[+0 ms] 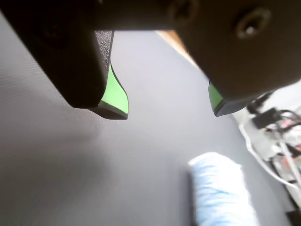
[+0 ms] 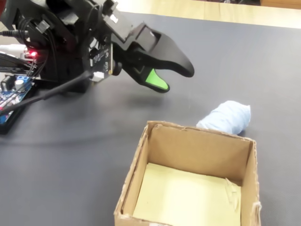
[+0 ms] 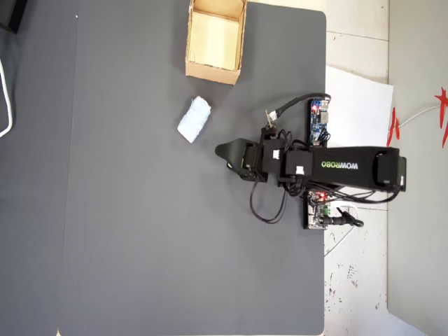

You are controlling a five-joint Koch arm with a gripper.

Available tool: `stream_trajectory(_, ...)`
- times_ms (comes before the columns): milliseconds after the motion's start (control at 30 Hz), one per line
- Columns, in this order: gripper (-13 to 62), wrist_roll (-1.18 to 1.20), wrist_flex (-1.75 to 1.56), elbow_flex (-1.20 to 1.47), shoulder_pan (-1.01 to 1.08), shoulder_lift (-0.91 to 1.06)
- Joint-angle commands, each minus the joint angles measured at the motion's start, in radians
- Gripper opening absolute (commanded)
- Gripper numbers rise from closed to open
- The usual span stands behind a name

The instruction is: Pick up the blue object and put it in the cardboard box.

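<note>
- Black matting (image 3: 140,245) is covering the table from edge to edge in the overhead view, and everything of the task is lying on it.
- Brown corrugated card is forming the cardboard box (image 3: 215,40), which is sitting at the top edge of the mat in the overhead view, flaps standing upright and its pale yellowish floor showing bare (image 2: 188,197).
- Just beside the box, toward the middle of the mat, the blue object (image 3: 194,119) is lying on its side; in the fixed view it (image 2: 226,117) is resting right behind the box's far wall, very near it, though contact cannot be judged.
- Hanging above the mat near its right edge in the overhead view, the gripper (image 3: 231,155) is gripping nothing: in the wrist view its two green-lined fingers are standing well apart (image 1: 169,108) with bare mat between them.
- Nothing is lying between the gripper and the blue object, which is showing blurred at the bottom of the wrist view (image 1: 221,193).
- Circuit boards (image 3: 318,122) and loose cables (image 3: 269,203) are crowding the arm's base at the mat's right edge, and a white paper sheet (image 3: 360,112) is lying off the mat beside them.
</note>
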Motion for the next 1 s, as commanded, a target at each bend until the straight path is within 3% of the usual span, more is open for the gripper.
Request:
stream_trajectory(0, 33.0, 0.002, -0.006, -0.089, -0.002, 0.049)
stream_trajectory(500, 32.9, -0.003, 0.364, -0.574, 0.055, -0.282)
stream_trajectory(967, 32.0, 0.008, 0.476, -0.922, 0.199, -0.747)
